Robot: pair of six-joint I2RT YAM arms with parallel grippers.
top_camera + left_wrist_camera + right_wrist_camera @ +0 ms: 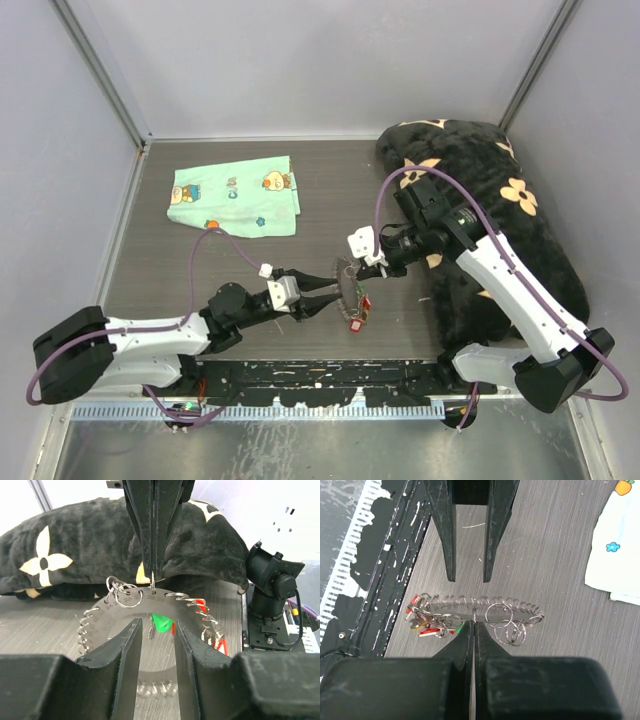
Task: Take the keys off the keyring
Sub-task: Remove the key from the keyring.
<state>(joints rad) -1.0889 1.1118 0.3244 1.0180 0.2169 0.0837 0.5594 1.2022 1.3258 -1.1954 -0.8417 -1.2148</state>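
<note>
One keyring (346, 281), two grippers (322, 286) (368, 264), one cloth (235, 198), one cushion (470, 150)

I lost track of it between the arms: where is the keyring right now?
In the top view the keyring is just below centre-frame, pinched by the right gripper, with the open left gripper just short of it.

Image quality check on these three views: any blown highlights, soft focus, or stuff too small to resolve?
Top external: even light, but the keys are too small to resolve. Left wrist: wall upper right blown out; own left claw soft, keyring sharp. Right wrist: cloth washed out, own right claw dark and soft.
</note>
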